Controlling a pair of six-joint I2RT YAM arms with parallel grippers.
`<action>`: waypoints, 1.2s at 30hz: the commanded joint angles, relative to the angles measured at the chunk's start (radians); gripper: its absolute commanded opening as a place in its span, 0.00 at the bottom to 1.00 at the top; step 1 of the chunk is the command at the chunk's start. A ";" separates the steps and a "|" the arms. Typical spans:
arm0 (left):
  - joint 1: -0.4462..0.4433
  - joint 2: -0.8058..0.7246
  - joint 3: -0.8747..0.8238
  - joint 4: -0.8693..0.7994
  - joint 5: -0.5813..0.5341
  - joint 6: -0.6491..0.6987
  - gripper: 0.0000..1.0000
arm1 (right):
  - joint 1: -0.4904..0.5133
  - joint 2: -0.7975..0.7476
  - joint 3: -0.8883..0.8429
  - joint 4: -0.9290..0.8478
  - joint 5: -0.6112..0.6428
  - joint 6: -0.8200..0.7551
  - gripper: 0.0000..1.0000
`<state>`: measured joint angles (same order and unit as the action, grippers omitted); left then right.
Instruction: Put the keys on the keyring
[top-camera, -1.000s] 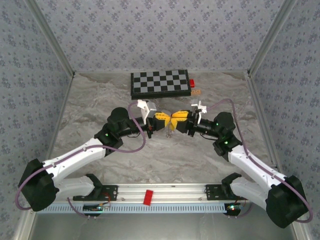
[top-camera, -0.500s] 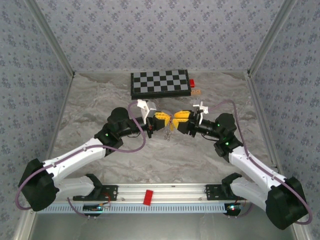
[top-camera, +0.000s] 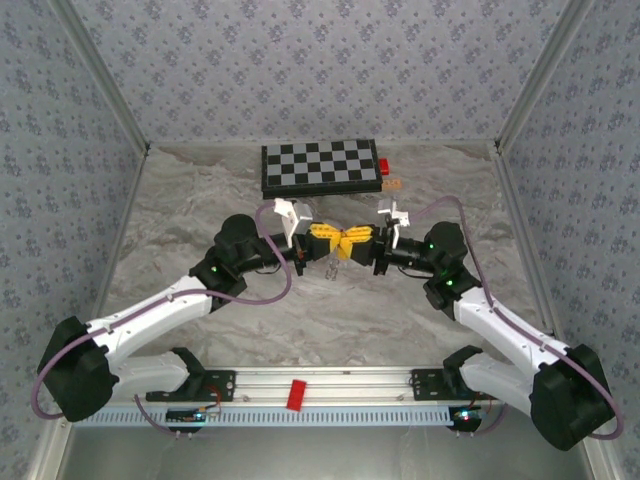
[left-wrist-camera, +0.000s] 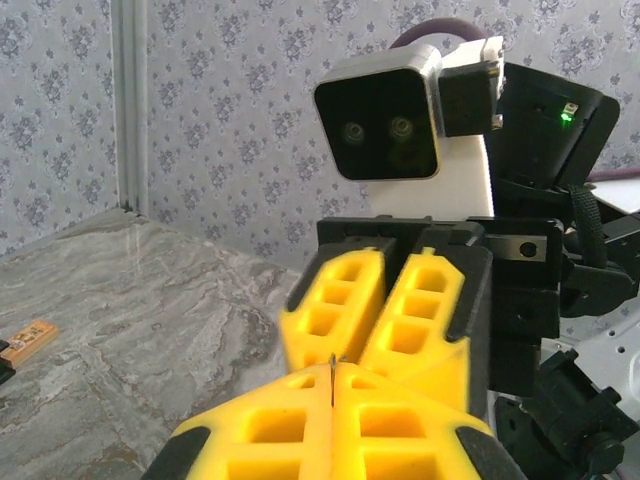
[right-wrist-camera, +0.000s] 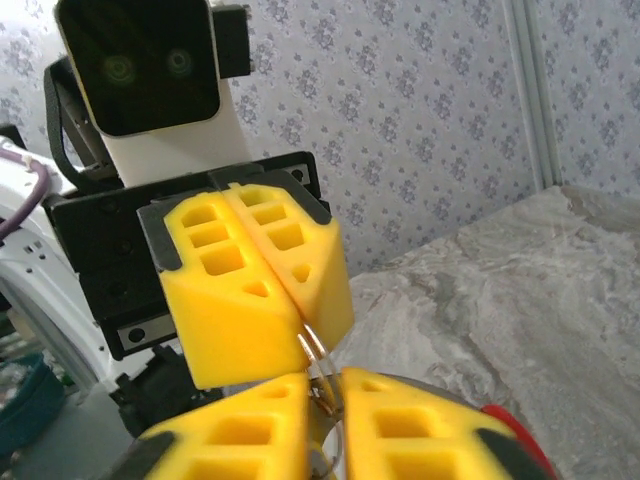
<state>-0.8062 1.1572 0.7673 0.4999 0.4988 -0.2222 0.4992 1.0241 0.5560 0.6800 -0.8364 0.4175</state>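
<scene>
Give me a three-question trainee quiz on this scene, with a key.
1. True or false: the chessboard lies beside the arm bases at the near edge.
2. What does the left gripper pinch? A) the ring B) a red block C) the chessboard
3. Fill in: the left gripper and the right gripper meet tip to tip ___ the table.
Key: 1 false, it lies at the far side; 2 A; 3 above.
</scene>
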 joint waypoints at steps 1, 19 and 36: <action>-0.011 0.006 0.022 0.040 0.022 -0.007 0.00 | 0.006 -0.009 0.035 0.000 -0.017 -0.018 0.04; 0.045 -0.089 -0.015 -0.197 -0.031 0.110 0.26 | 0.010 -0.105 0.266 -0.842 0.129 -0.523 0.00; 0.045 -0.098 -0.013 -0.339 0.012 0.301 0.28 | 0.148 0.168 0.750 -1.577 0.355 -0.866 0.00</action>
<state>-0.7654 1.0538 0.7506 0.1749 0.4850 0.0273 0.6468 1.1881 1.2472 -0.7567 -0.4931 -0.3756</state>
